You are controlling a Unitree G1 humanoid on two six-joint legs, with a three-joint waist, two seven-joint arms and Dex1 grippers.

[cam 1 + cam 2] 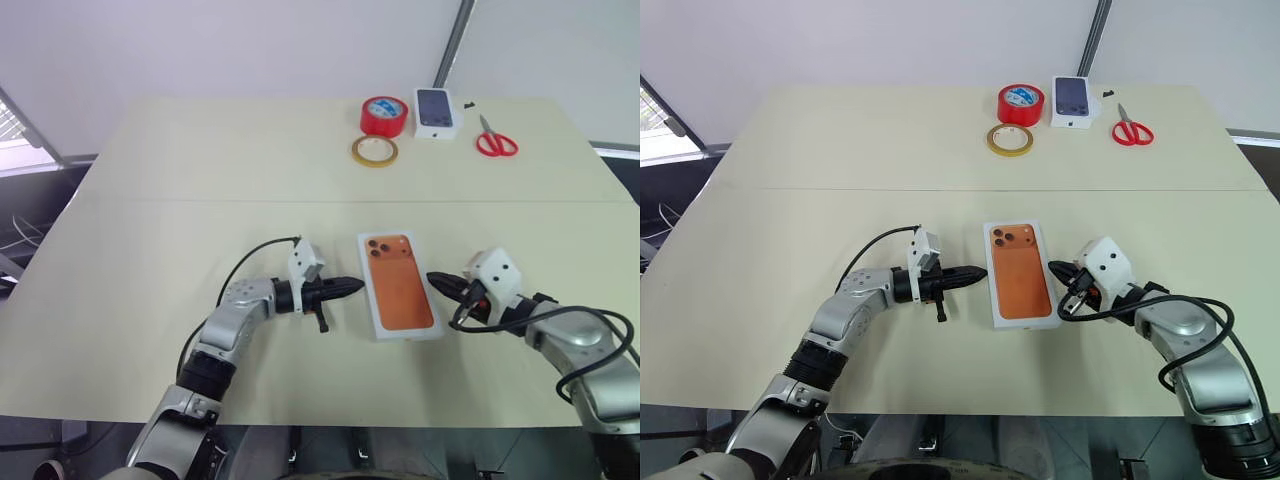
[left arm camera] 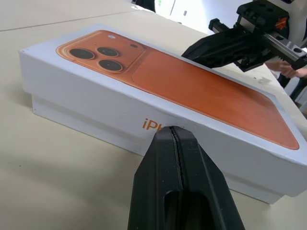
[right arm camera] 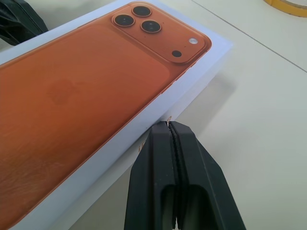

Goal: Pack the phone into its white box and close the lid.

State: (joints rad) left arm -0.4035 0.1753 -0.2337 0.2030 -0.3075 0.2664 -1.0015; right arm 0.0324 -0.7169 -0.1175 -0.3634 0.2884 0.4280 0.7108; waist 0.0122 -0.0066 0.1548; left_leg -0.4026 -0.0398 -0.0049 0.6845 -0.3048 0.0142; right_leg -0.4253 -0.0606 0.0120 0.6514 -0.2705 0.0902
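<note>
The white box lies in the middle of the table with the lid on it. The lid's top bears an orange phone picture with three lenses, and the base's rim shows below the lid. The phone itself is hidden. My left gripper is shut and empty, pointing level at the box's left long side; in the left wrist view its tips are at the lid's wall by the orange lettering. My right gripper is shut and empty too, with its tips at the lid's right long side.
At the table's far side stand a red tape roll, a yellowish tape ring, a small white box with a dark phone picture and red scissors. Bare tabletop surrounds the box on the near and far sides.
</note>
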